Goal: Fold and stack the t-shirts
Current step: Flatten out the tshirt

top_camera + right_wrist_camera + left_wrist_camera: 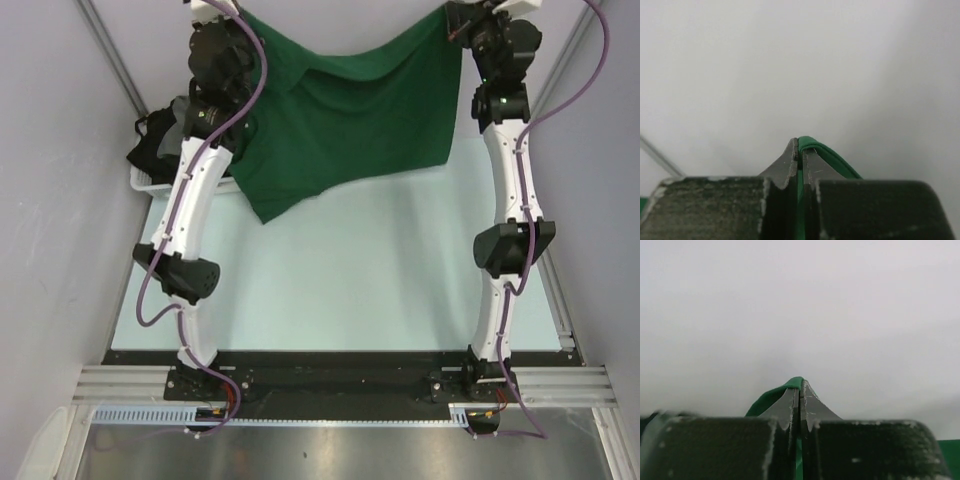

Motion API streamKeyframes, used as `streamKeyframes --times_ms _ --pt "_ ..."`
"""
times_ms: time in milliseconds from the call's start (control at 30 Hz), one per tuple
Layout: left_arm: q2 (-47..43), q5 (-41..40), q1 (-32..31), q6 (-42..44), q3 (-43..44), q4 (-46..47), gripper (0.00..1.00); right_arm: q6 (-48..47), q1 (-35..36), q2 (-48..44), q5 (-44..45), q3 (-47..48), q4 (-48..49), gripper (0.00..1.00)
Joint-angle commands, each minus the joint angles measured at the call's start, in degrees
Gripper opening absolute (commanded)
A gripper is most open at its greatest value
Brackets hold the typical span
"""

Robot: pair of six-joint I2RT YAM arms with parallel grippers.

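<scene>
Both arms stood stretched away from their bases toward the far edge of the desk (350, 290), each bent at a dark elbow joint and then rising to a wrist held high at the top of the overhead view. The left tool (799, 390) was shut, its 2 fingers pressed together on a thin fold of the dark green t-shirt (350, 120), whose edge curved out over the left fingertip in the left wrist view. The right tool (799, 147) was likewise clamped on the same shirt, a green band of cloth looping over its right fingertip. Both wrist cameras looked at a plain pale wall beyond the fingertips. Seen from above, the shirt hung spread between the 2 tools, sagging in the middle, its body draping down toward the near side; the lower left corner reached furthest down over the desk. Whether that hem touched the desk could not be told. Behind the left arm, at the desk's left edge, a white basket (148, 184) held dark shirts (158, 140) in a heap.
</scene>
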Motion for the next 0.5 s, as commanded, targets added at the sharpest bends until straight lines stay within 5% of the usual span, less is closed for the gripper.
streamKeyframes --times_ms 0,133,267,467 --pt "-9.08 7.37 -1.53 1.16 0.94 18.09 0.00 -5.01 2.32 -8.39 -3.39 2.28 9.47 0.00" --pt "-18.90 5.36 -5.56 -0.51 -6.41 11.24 0.00 -6.86 3.82 -19.79 -3.06 -8.07 1.20 0.00" --pt "-35.70 3.25 -9.70 -2.53 -33.42 6.59 0.00 -6.51 4.79 -34.74 4.58 -27.14 -9.40 0.00" --pt "-56.52 -0.62 -11.46 -10.35 -58.33 -11.41 0.00 -7.12 4.79 -53.20 16.71 -52.43 -22.85 0.00"
